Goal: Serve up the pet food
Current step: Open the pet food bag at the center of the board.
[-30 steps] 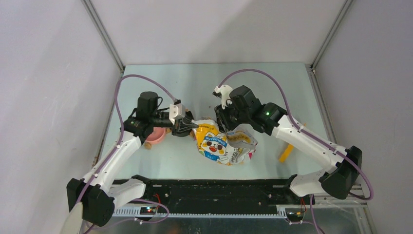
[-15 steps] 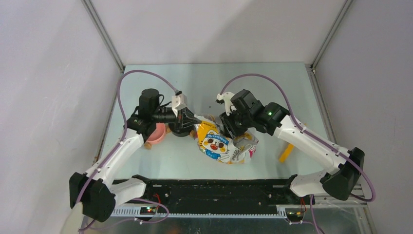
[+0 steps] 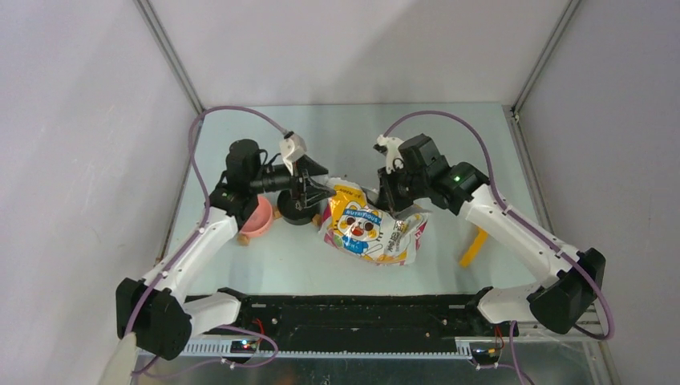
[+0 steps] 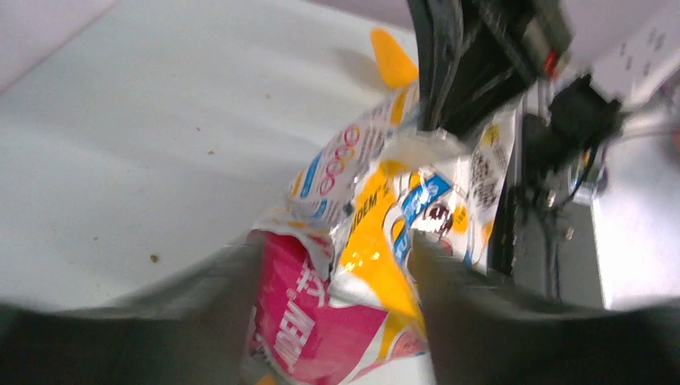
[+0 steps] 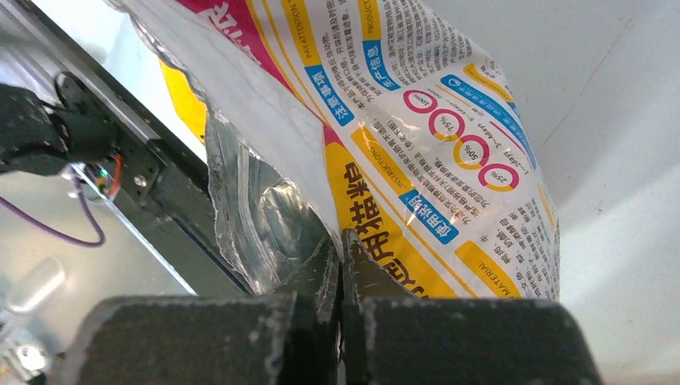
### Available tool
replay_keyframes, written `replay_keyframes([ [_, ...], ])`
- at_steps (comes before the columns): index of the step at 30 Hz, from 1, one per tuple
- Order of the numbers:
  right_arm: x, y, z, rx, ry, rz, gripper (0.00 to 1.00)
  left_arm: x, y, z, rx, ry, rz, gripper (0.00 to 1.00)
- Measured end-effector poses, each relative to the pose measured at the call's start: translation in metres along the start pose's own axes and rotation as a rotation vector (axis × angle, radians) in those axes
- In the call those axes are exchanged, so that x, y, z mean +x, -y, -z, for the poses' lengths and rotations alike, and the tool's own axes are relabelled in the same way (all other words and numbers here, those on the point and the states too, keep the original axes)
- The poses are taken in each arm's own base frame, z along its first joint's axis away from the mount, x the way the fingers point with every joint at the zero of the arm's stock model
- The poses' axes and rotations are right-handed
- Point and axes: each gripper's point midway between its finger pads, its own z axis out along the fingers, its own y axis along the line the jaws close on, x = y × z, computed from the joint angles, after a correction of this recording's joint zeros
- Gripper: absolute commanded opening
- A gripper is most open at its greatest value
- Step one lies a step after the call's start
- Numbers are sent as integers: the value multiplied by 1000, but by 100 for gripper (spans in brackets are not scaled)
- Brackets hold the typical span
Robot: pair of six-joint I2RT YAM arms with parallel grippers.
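Shifted: bag [image 3: 373, 233], drawn toward right tool [image 5: 343, 265], which has closed together, clamped on its edge. Opened: left tool [image 3: 319, 183], apart, straddling bag's other corner, grip apparently released. Unseen: pet food, presumably inside bag; none served.

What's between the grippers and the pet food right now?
The printed bag: no pet food shows in any view, so it is presumably inside. The right gripper is shut on the bag's edge; the left gripper stands open, straddling its other end.
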Motion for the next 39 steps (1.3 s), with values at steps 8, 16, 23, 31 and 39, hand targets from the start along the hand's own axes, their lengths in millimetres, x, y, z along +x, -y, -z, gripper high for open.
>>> replay_keyframes([
  [8,-7,-8,-5,-156,54,-121,0,-56,-11,5,-235,108,133,99],
  [16,-12,-10,-2,-220,156,-232,0,-87,32,-11,-313,102,368,100],
  [23,-19,-11,0,-213,216,-268,0,-56,44,-15,-394,22,620,93],
  [31,-22,-11,-2,-194,237,-279,0,-16,45,-45,-430,-95,760,78],
  [39,-23,-6,-3,-167,248,-282,0,2,35,-59,-475,-142,807,69],
])
